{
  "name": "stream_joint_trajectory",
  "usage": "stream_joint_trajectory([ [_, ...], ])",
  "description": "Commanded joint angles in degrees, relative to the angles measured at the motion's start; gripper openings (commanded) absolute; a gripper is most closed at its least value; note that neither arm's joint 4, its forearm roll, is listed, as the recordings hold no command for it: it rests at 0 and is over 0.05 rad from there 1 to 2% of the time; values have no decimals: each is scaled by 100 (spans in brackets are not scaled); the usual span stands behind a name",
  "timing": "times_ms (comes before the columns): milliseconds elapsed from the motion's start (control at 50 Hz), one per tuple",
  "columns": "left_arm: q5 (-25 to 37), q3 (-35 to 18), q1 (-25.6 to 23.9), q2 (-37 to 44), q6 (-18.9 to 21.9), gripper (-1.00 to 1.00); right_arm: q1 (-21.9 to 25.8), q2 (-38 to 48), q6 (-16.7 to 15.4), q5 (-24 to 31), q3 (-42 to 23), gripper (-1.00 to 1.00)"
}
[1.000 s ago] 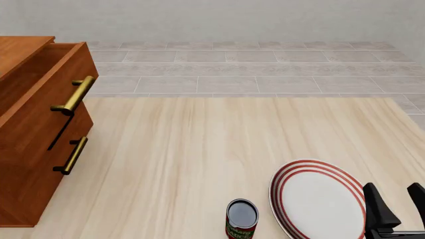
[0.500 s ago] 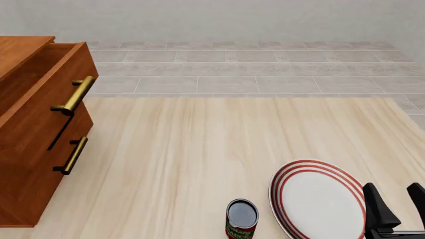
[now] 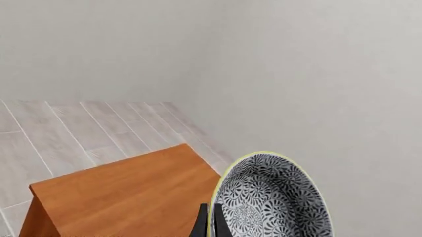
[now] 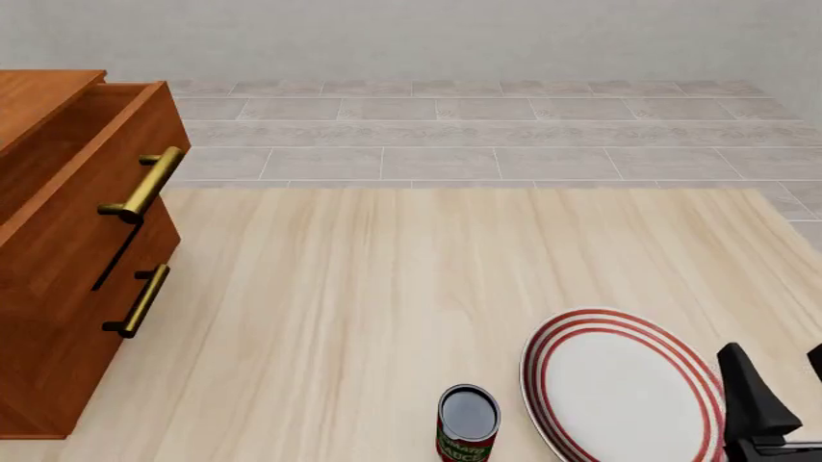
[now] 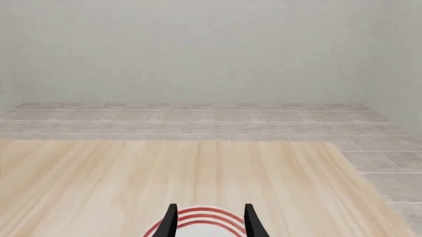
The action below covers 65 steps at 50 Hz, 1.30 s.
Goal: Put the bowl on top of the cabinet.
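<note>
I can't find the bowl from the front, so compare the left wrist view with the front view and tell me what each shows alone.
Only the left wrist view shows the bowl, its rim clamped in the left pincer above the cabinet's top. Only the front view shows the plate, the can, the table, the cabinet's drawers with their handles, and the right pincer. Both show the cabinet.

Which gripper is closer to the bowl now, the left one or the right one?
The left. The left gripper is shut on the rim of the bowl, above the cabinet top. The right gripper is open near the plate, with no bowl beside it.
</note>
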State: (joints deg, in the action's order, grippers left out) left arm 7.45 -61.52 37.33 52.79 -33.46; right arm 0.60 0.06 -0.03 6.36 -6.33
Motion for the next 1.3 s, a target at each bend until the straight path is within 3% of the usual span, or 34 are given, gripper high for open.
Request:
stream_joint_trajectory([
  [20,207,-167,-100,-101,-147,-100,4,-5,1,268,-261,100],
  [140,469,-372,-214,-141,-75,-100,4,-5,4,281,-271,100],
  [160,739,-450,-467,-218,29,-100,4,-5,5,288,-277,100],
  [300,1226,-879,-496,-205,252,-100,3,-5,7,262,-249,100],
  [400,1419,-1034,-438,-116,4,-100,2,-5,10,185,-170,100],
  [800,1079,-848,100,603,-79,-100,0,-5,12,48,-32,100],
  [1300,937,-627,390,701,-74,-100,1,-5,12,48,-32,100],
])
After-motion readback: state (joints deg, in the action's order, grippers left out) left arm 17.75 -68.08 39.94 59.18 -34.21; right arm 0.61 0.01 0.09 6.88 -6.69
